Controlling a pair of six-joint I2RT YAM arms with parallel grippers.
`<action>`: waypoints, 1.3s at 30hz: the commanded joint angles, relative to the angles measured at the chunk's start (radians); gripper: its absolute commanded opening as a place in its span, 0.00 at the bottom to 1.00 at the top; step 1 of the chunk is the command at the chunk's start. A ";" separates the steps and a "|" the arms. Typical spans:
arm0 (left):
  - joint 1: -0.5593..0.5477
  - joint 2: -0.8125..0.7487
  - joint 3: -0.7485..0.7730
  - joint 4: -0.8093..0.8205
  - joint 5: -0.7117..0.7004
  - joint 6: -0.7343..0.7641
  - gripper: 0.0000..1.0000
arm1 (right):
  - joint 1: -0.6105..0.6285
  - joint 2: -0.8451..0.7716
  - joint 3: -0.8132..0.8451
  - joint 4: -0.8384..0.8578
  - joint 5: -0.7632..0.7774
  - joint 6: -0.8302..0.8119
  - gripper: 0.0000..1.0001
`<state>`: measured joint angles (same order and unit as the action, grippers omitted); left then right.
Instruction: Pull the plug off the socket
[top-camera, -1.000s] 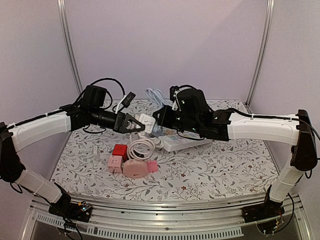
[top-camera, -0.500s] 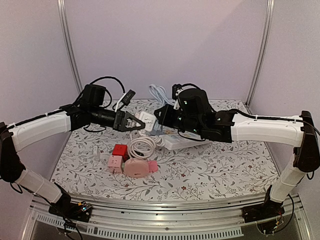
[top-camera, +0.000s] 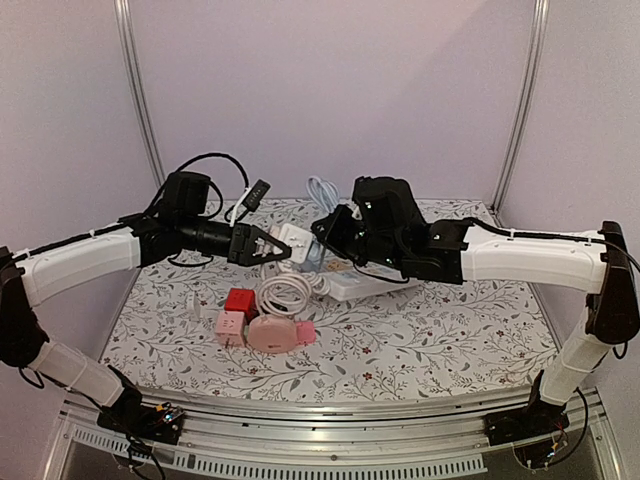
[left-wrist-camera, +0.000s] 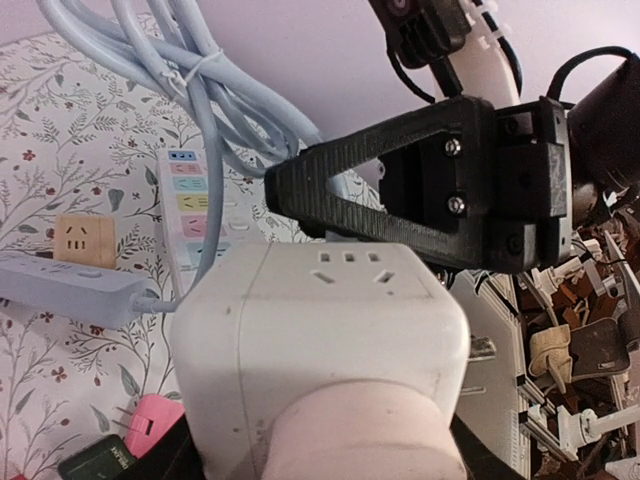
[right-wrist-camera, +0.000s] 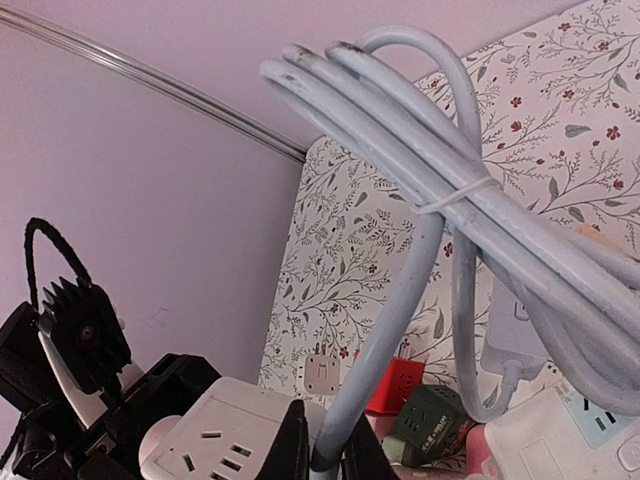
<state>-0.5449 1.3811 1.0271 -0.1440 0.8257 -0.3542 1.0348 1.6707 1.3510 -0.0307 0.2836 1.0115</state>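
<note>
No word, brand or number can be read in any view. The power strip (left-wrist-camera: 182, 195), lying on the far side of the table, carries a row of coloured tabs beside its outlets; whatever is printed on them is too small to make out. The white socket cube (left-wrist-camera: 330, 310) shows only plain slots on its face.

Left tool (top-camera: 272, 247) at white socket (top-camera: 294, 239), right tool (top-camera: 322, 230) at blue cable (top-camera: 320, 190)
</note>
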 joint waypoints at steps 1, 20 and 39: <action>0.043 -0.082 -0.014 0.126 -0.132 -0.009 0.07 | -0.025 0.001 0.013 -0.097 0.095 0.112 0.00; 0.102 -0.109 -0.027 0.212 -0.114 -0.084 0.05 | -0.025 -0.032 -0.102 -0.095 0.133 0.137 0.00; 0.097 -0.063 0.031 0.148 -0.033 -0.049 0.07 | -0.024 -0.046 -0.054 -0.149 0.180 0.028 0.00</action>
<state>-0.5385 1.3506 0.9684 -0.0723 0.8238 -0.4129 1.0447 1.6653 1.2812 0.0513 0.3054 1.1542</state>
